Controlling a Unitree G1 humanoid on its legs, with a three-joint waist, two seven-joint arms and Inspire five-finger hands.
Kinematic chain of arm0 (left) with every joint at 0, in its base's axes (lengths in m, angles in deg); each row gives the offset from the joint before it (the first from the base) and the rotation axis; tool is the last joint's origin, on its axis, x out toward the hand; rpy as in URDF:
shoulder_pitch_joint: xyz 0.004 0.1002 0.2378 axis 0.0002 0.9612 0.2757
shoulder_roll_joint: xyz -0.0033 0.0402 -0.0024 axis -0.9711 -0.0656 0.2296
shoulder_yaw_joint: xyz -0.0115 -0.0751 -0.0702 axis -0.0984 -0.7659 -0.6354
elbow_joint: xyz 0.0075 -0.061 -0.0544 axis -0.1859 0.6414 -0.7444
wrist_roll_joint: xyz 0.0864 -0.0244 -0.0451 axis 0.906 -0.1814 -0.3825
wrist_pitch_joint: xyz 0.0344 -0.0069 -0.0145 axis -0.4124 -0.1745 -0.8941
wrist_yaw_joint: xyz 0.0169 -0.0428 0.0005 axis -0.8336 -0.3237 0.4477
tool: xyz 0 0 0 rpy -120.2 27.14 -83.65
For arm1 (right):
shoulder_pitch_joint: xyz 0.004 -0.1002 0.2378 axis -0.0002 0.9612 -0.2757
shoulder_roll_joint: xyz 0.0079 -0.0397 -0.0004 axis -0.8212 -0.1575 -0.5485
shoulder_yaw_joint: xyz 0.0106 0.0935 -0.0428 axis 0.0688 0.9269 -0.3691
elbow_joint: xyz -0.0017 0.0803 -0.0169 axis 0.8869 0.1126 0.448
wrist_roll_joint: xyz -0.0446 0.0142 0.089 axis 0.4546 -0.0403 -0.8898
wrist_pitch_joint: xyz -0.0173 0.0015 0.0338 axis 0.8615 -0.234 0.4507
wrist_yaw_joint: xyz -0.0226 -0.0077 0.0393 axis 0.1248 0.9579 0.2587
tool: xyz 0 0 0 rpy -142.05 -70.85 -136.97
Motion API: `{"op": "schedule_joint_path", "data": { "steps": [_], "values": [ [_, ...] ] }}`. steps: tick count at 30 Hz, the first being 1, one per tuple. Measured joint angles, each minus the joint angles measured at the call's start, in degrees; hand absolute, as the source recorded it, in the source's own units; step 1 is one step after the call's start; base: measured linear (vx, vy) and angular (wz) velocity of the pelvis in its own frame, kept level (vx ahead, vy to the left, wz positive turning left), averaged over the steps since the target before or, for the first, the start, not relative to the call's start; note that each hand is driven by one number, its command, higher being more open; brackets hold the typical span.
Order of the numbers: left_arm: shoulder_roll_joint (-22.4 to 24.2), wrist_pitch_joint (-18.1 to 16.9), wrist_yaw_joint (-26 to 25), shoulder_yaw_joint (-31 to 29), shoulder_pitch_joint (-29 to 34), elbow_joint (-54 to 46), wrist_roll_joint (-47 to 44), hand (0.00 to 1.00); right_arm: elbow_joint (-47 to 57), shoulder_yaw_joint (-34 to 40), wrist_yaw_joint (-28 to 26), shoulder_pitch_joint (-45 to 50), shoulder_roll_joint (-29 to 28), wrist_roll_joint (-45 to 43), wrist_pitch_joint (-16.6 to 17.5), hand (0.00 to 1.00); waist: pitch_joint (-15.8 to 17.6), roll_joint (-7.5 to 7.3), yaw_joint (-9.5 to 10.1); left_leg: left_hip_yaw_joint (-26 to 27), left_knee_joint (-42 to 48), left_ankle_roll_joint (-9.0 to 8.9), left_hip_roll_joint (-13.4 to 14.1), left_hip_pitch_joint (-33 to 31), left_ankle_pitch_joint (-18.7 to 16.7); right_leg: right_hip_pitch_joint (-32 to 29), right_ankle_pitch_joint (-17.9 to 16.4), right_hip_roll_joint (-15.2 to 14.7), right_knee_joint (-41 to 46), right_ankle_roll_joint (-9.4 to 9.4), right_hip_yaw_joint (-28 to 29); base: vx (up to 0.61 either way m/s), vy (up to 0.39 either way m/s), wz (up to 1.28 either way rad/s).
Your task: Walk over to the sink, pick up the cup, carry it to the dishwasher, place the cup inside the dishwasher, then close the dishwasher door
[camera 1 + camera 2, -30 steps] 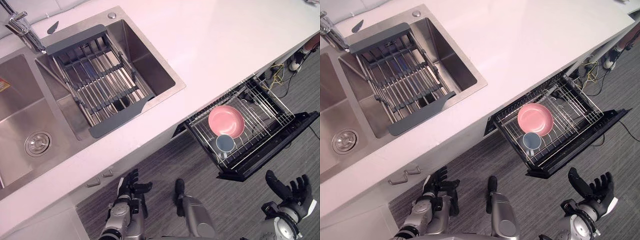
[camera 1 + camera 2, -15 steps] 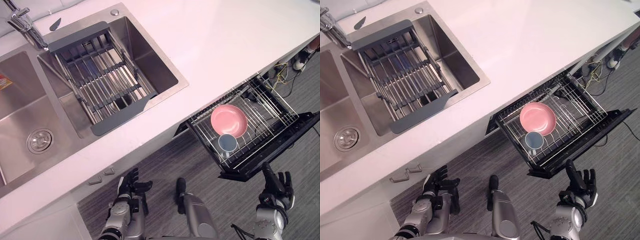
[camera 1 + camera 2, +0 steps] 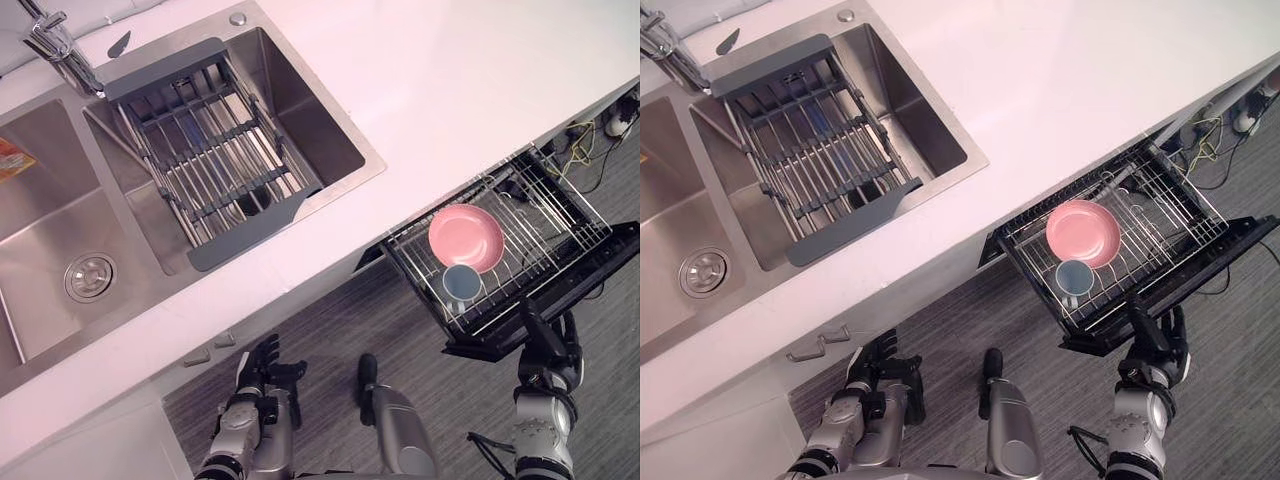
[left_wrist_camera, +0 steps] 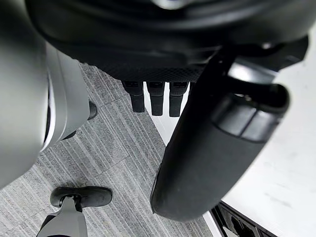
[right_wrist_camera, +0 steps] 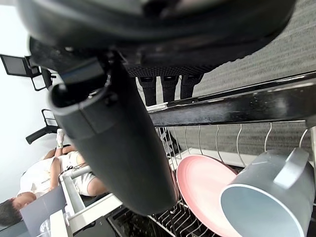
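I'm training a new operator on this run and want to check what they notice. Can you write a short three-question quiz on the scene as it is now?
1. True or false: the blue-grey cup sits in the dishwasher rack, beside the pink dish.
2. Where is the right hand? A) curled round the cup; B) at the front edge of the dishwasher door, fingers straight; C) over the sink.
3. Fill in: the dishwasher door is ____.
Key: 1 true; 2 B; 3 open.
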Motion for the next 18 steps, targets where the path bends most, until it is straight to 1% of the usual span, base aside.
{"op": "schedule_joint_path", "data": {
  "steps": [3,7,13,18],
  "values": [
    [0.0,0.0,0.4,0.2,0.0,-0.4,0.0,0.90,2.4,-2.2,0.0,0.1,0.0,-1.7,0.3,0.90,0.2,0.36,0.00,0.0,-0.7,-0.06,-0.1,0.2,0.5,0.0,0.0,0.0,0.0,-0.05,0.0,0.00,-0.010,0.01],
    [0.0,0.0,0.6,0.5,0.3,-1.7,0.1,0.90,6.1,-6.0,-0.9,-0.9,0.3,-2.9,0.9,0.90,0.8,1.35,0.11,-0.8,-2.2,-0.46,-0.3,0.5,1.7,0.0,-0.2,-0.1,0.0,-0.35,-0.6,0.01,-0.039,0.09],
    [-0.1,0.0,0.8,0.6,0.6,-2.2,0.2,0.90,6.2,-10.8,-2.1,-7.1,2.3,-6.4,1.4,0.90,1.5,2.67,0.49,-1.8,-3.3,-0.94,-0.4,0.6,3.1,-0.1,-0.5,-0.2,0.2,-0.85,-1.5,0.01,-0.042,0.09],
    [-0.2,-0.1,0.9,0.6,1.7,-3.0,1.3,0.90,3.5,-12.7,-2.1,-13.7,3.2,-6.6,1.5,0.90,2.0,3.61,0.59,-2.4,-3.7,-1.30,-0.3,-0.1,3.8,-1.0,-0.7,-0.2,1.0,-1.21,-2.1,0.00,-0.030,0.05]
  ]
}}
